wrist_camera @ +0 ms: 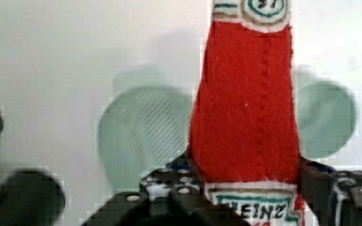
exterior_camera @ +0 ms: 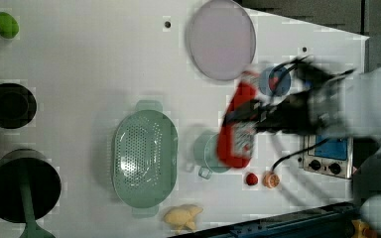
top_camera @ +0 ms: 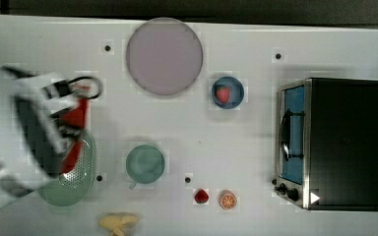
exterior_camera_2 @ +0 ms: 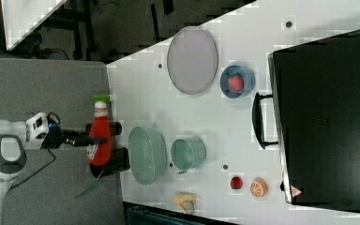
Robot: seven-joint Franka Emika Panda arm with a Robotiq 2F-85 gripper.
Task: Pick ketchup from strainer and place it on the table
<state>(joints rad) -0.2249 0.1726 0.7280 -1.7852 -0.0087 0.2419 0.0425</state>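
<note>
My gripper is shut on the ketchup, a red squeeze bottle with a white-and-red label, and holds it in the air. In the left view the ketchup hangs clear of the strainer, whose perforated bowl is empty. In the top view the bottle overlaps the upper edge of the pale green strainer. The wrist view has the ketchup between the dark fingers, with the strainer far below on the white table.
A green cup stands beside the strainer. Further along are a purple plate, a blue bowl with a strawberry, a loose strawberry, an orange slice, a yellow item and a black toaster oven.
</note>
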